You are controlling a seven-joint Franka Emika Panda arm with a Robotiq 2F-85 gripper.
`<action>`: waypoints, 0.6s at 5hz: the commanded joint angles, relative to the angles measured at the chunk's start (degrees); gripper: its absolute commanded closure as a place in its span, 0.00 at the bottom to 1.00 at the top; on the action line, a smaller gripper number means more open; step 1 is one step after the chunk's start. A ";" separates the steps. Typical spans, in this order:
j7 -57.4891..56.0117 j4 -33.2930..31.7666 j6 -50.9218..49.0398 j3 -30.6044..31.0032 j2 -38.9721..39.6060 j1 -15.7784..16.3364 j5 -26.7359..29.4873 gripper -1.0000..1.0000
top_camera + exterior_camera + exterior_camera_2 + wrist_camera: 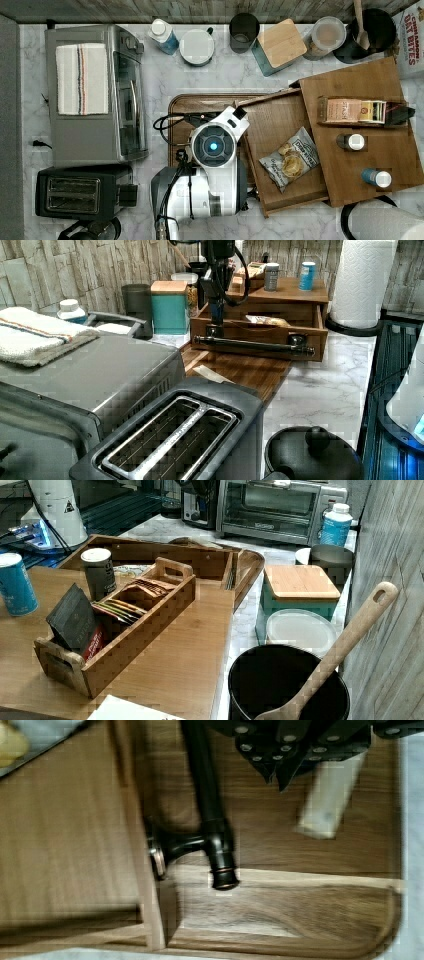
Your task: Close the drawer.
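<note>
Marble surface (220, 75) crowded: toaster oven (95, 95) and toaster (82, 192) at the top view's left, wooden box (365, 145) at the top view's right. Drawer (280, 130) pulled well out of the box toward the top view's left, front overhanging the dark rounded tray (200, 102). Snack bag (290, 159) lying flat on the drawer bottom. Dark bar handle (252, 345) across the drawer front, clear in the left view.

Arm over the tray, wrist just outside the drawer front. Pincer (216, 322) hanging down at the handle's end on the left view's left, right beside the front panel. In the wrist view, pincer (280, 767) above the handle bar (207, 805), fingertips looking close together, nothing pinched; contact with handle or front uncertain.

Step in hand, by judgement: lining up for the push, drawer not yet moved in. Next move: straight push on the front, along the drawer's run into the box. Off-centre contact near one handle end likely to skew and jam; worth pushing nearer mid-front.
</note>
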 commanded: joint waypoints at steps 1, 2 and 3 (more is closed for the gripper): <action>1.49 -7.85 8.66 0.89 1.79 0.81 0.64 1.00; -1.63 -10.09 9.62 0.72 1.86 0.83 2.43 1.00; -1.88 -12.58 11.52 0.96 0.98 0.60 0.87 1.00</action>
